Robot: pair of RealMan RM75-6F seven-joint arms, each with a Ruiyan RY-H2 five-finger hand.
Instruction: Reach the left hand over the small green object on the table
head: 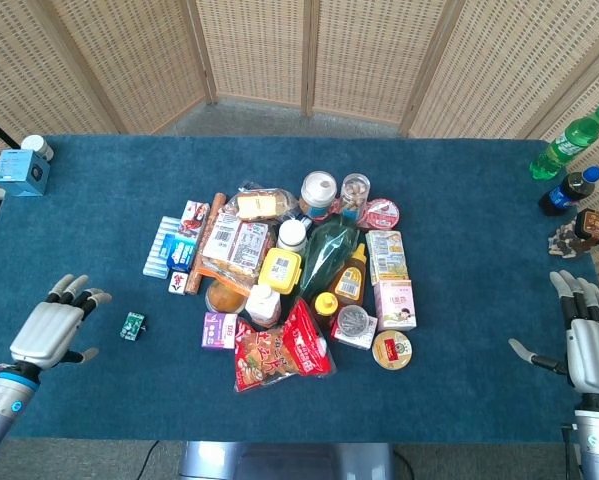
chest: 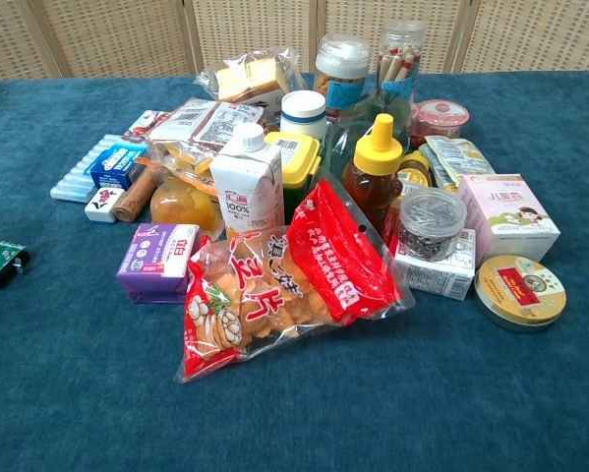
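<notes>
Both hands spread, empty: left hand (head: 49, 332) at nine o'clock from green object (head: 132, 325), apart. Unseen in chest view. Readable: "100%" on carton (chest: 247, 182).

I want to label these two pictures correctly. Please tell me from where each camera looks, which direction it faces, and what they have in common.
Head view: high above the near table edge, looking steeply down; the left hand and right hand show, both empty with fingers apart.
Chest view: lower, but well above the table, facing forward across the pile; no part of the robot shows.
Shared: the small green object, the red snack bag and the blue table.
</notes>
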